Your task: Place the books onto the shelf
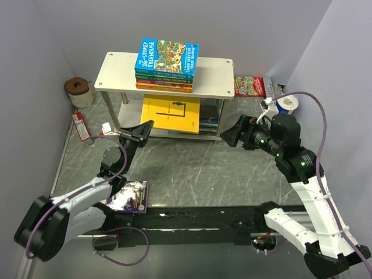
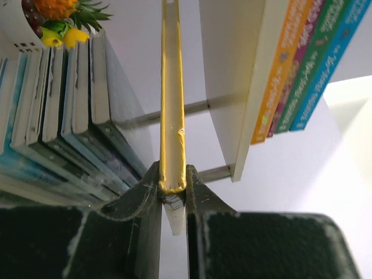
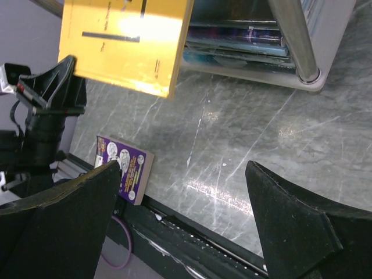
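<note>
Off to the left of the left gripper point(image 1: 141, 132), a small red-and-white carton point(image 1: 77, 124) is lying on the tabletop point(image 1: 192, 174) by the side wall. The left gripper's jaws are standing nearly closed, pinching the near left edge of the yellow book point(image 1: 170, 114). From the left wrist camera, that book point(image 2: 172, 104) is showing edge-on, clamped between the two black fingers point(image 2: 142, 197).

Ahead of those jaws the yellow book is lying roughly flat, off the tabletop. Its far part is reaching into the shelf point(image 1: 116, 72), between the pale top board and the books on the lower board point(image 2: 58, 116). Its near part is sticking out past the front of the shelf.

Behind the left jaws, toward the arm bases, a purple book point(image 1: 131, 196) is lying flat on the tabletop, just beside the left arm.

Beyond and above the jaws, a stack of books point(image 1: 167, 58) is resting on the shelf's top board, a blue Treehouse cover uppermost.

To the right of the yellow book, the right gripper point(image 1: 231, 136) is hovering over the tabletop near the shelf's right front post. Its jaws are spread wide and gripping nothing. They are pointing left, toward the yellow book point(image 3: 125, 40) and the left gripper point(image 3: 49, 87).

Farther right and beyond the right jaws, a red-green packet point(image 1: 250, 86) is lying by the back wall.
</note>
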Controlling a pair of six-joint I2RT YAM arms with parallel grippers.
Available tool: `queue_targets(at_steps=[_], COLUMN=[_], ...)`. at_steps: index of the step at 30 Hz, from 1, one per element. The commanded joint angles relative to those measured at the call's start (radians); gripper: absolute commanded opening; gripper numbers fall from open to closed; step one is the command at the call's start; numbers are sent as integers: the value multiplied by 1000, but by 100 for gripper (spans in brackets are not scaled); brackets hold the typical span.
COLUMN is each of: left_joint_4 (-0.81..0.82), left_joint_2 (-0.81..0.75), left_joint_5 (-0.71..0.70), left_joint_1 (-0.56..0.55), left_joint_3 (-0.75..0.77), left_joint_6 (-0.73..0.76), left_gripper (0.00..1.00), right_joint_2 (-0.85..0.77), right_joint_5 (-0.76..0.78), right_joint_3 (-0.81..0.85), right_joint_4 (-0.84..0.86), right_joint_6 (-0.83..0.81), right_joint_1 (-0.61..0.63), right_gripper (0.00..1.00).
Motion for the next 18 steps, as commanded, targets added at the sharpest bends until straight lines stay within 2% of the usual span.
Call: queue_targets(at_steps=[1, 11, 18], left_joint_4=[332, 372, 354], left_joint_2=[92, 387, 511], left_joint_5=[81, 180, 207], left_joint_1=[56, 96, 94], left_joint_3=[113, 316, 382], left_joint_6=[-106, -112, -106], left_gripper=[2, 1, 1], right_joint_2=[-33, -62, -65], right_joint_5=[40, 121, 150], right_joint_3=[11, -21, -37], right_joint_4=[0, 28, 46], right_joint_6=[-22, -10, -4], right_joint_1=[-9, -26, -36], right_gripper=[95, 95, 95])
